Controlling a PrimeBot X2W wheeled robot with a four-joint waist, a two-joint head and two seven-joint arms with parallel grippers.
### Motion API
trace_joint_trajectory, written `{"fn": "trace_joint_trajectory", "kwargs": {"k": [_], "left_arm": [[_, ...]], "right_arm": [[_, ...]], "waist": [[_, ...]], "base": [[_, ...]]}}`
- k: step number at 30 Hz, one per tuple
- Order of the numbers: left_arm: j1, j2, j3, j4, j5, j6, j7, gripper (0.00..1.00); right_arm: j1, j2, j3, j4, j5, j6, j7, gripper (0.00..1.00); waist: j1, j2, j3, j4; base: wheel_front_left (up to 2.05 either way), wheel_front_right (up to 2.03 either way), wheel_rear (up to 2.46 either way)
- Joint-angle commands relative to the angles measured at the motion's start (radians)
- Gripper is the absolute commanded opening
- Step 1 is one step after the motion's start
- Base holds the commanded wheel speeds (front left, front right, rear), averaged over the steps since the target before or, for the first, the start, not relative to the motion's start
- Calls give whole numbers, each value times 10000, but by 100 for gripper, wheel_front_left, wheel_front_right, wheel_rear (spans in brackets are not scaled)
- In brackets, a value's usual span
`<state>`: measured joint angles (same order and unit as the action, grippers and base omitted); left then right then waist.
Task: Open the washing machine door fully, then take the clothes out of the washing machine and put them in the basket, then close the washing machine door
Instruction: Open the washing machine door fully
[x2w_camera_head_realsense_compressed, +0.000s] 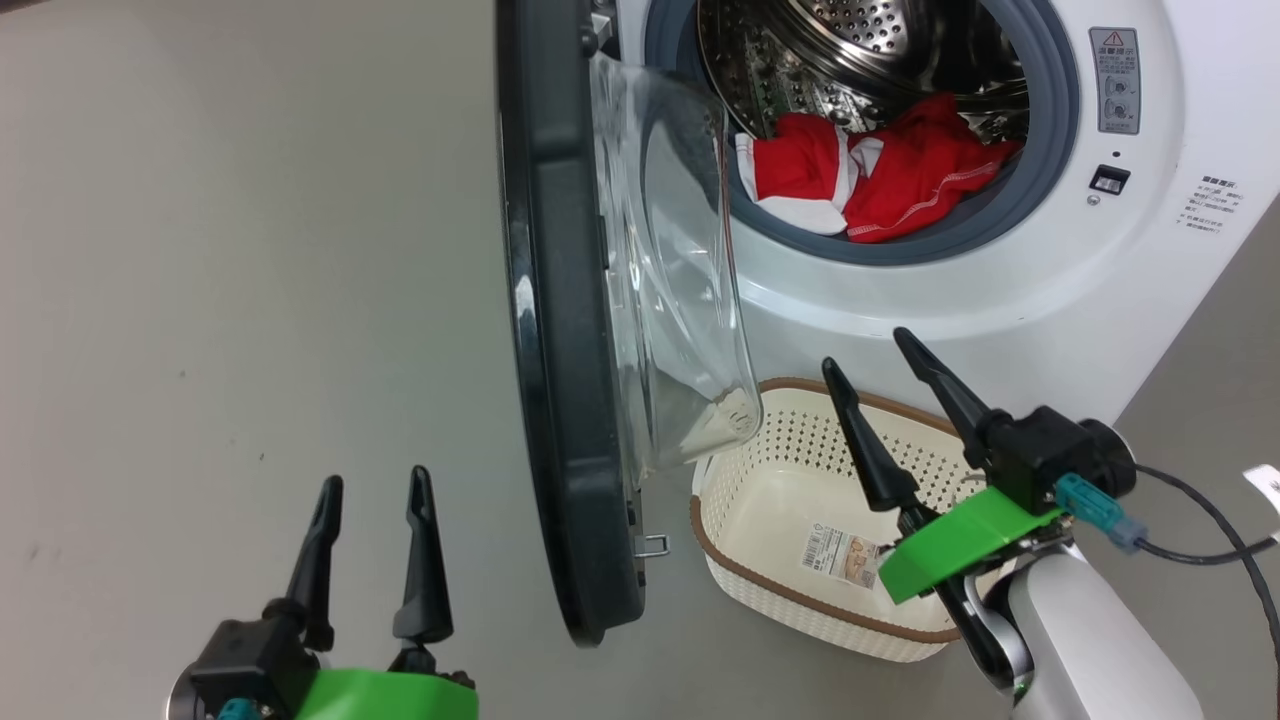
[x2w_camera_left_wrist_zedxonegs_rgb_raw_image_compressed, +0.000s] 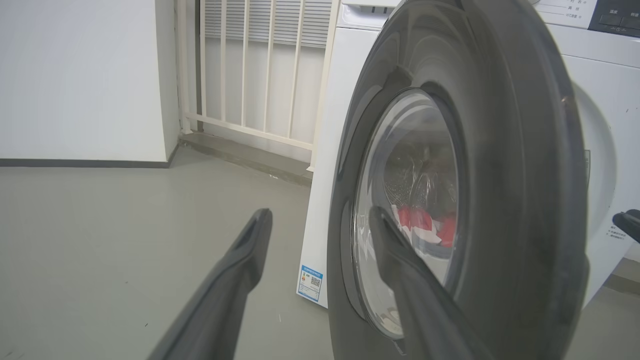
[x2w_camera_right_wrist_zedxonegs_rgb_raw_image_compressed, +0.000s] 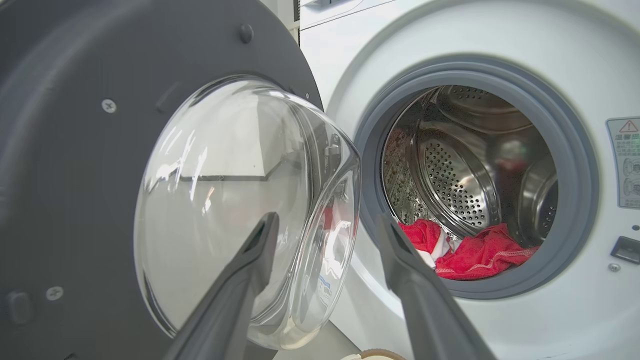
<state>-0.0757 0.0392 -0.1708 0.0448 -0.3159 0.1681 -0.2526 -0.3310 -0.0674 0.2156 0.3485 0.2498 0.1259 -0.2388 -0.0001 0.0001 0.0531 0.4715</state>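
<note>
The washing machine (x2w_camera_head_realsense_compressed: 1000, 290) stands at the upper right with its black round door (x2w_camera_head_realsense_compressed: 560, 330) swung out edge-on, the clear glass bowl (x2w_camera_head_realsense_compressed: 680, 300) bulging toward the drum. Red clothes (x2w_camera_head_realsense_compressed: 880, 175) with white panels lie at the drum's front lip, also visible in the right wrist view (x2w_camera_right_wrist_zedxonegs_rgb_raw_image_compressed: 475, 255). The cream basket (x2w_camera_head_realsense_compressed: 800, 500) sits on the floor under the opening. My right gripper (x2w_camera_head_realsense_compressed: 872, 355) hangs open above the basket, fingers pointing at the machine. My left gripper (x2w_camera_head_realsense_compressed: 375, 480) is open at the lower left, outside the door (x2w_camera_left_wrist_zedxonegs_rgb_raw_image_compressed: 500, 175), holding nothing.
Grey floor (x2w_camera_head_realsense_compressed: 250, 300) spreads to the left of the door. In the left wrist view a white wall (x2w_camera_left_wrist_zedxonegs_rgb_raw_image_compressed: 80, 75) and a white barred railing (x2w_camera_left_wrist_zedxonegs_rgb_raw_image_compressed: 255, 75) stand behind the machine. A cable (x2w_camera_head_realsense_compressed: 1210, 530) runs from my right wrist.
</note>
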Motion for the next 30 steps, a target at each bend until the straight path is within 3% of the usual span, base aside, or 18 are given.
{"fn": "trace_joint_trajectory", "kwargs": {"k": [1, 12, 28, 29, 30], "left_arm": [[-52, 110, 390, -326, 81, 33, -92, 100], [49, 110, 335, -321, 264, 134, -92, 100], [98, 110, 278, 122, 299, 40, -92, 100], [101, 110, 264, 158, 292, 14, -92, 44], [102, 110, 255, 186, 291, 0, -92, 0]], "right_arm": [[154, 130, -5, -387, -184, 48, -120, 100], [1206, 169, -245, -1238, -883, 48, -202, 100], [1762, 171, -351, -1611, -868, 48, -214, 100], [1777, 171, -344, -1619, -854, 48, -214, 100], [1795, 171, -328, -1621, -821, 48, -211, 100]], "waist": [[1, -1, 7, -7], [1, -1, -7, -31], [1, -1, -109, -107], [1, -1, -120, -106], [1, -1, -136, -103]], "base": [[0, 0, 0], [0, 0, 0], [0, 0, 0], [0, 0, 0], [0, 0, 0]]}}
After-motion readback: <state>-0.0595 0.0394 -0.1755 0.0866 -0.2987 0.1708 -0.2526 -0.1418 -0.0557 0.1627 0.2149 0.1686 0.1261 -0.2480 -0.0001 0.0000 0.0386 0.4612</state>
